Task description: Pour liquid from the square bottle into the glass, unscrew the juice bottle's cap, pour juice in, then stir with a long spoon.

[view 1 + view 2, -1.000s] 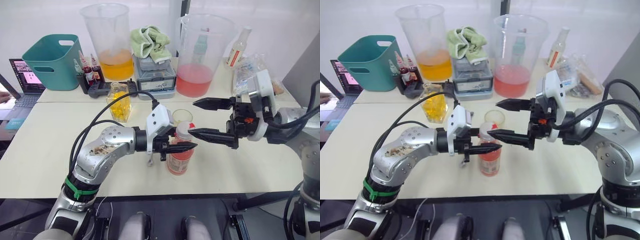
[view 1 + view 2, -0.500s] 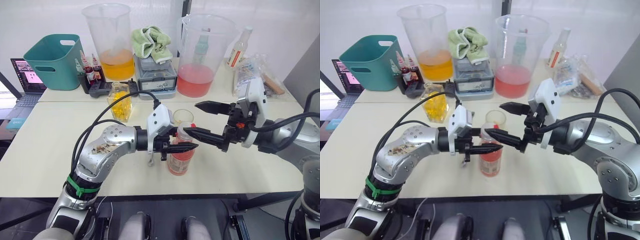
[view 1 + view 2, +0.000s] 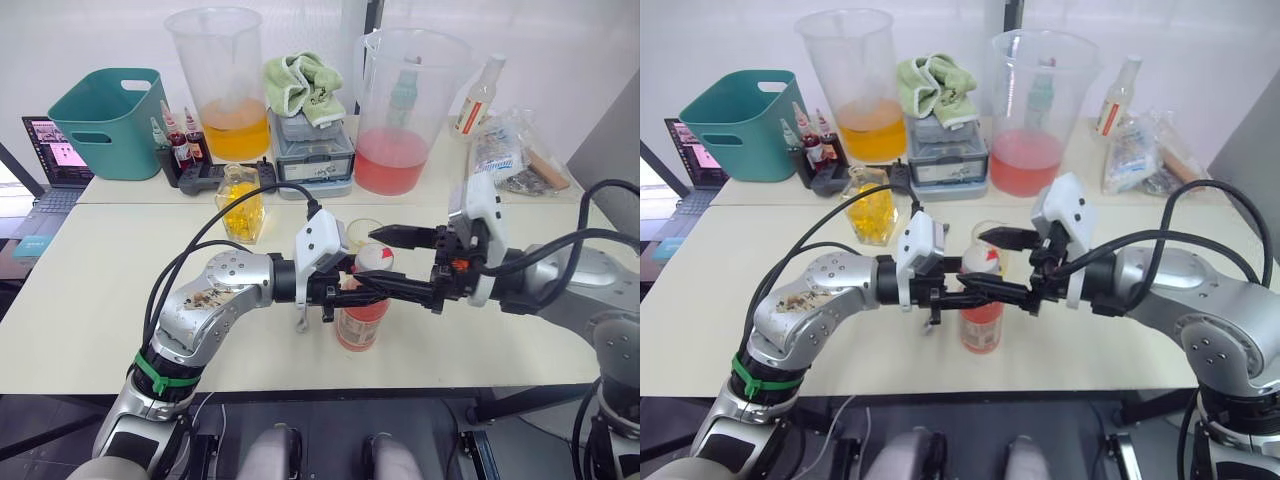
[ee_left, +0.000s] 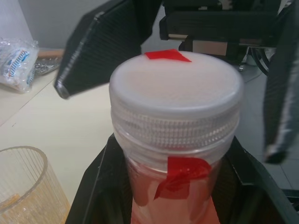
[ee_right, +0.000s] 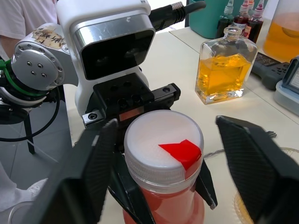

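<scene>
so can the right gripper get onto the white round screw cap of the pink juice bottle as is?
Probably yes: the right gripper is open with a finger either side of the white round screw cap, nothing between.

Open right tool [image 5: 163,158] apparently straddles the cap [image 5: 163,144].

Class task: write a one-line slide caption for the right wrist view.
Open right gripper straddles the cap while the left gripper holds the juice bottle.

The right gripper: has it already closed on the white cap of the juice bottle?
No. In the right wrist view the right gripper stands open, its fingers apart from the cap on either side.
</scene>
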